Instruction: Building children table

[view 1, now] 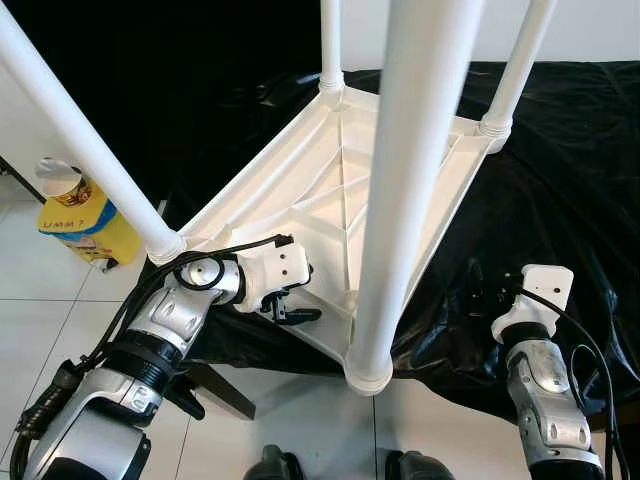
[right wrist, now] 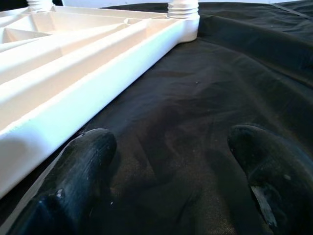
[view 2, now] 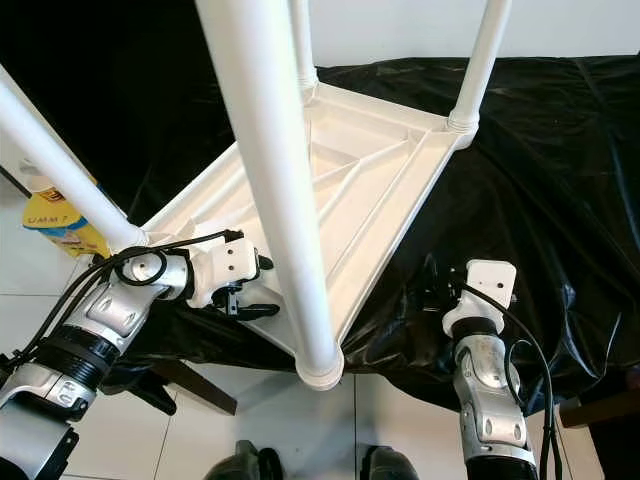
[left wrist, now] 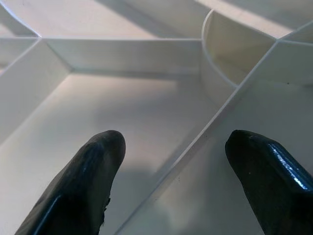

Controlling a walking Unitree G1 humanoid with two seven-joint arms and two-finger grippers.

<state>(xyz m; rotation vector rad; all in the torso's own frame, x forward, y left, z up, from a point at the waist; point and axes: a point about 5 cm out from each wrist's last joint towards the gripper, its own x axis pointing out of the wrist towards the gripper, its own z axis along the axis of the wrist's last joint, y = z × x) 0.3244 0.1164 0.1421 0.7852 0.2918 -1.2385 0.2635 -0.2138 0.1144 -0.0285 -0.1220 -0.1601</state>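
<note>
**Upturned table, four legs in, left gripper nearest**

Lying upside down on the black sheet (view 1: pixel 560 180): the white tabletop (view 1: pixel 330 190), ribbed underside facing up, all four white legs seated in the corner sockets and pointing up toward the camera. Nearest leg (view 1: pixel 405 200) rising from the corner closest to the robot, long axis running steeply up and away from the top.

Left gripper (view 1: pixel 290 305) at the near-left edge of the tabletop, fingers (left wrist: pixel 88 181) spread wide, holding nothing, aimed across the ribs. Just to its right, the nearest leg's socket; on its other side, the near-left leg (view 1: pixel 80 140).

Right gripper (right wrist: pixel 171 176) low over the sheet, beside the tabletop's right edge but apart from it, likewise spread wide and empty. Yellow bag (view 1: pixel 85 225) on the floor to the left.

Judged nearly complete: probably only checking seating or turning the table upright left. Left arm the closer one to both near legs.
</note>
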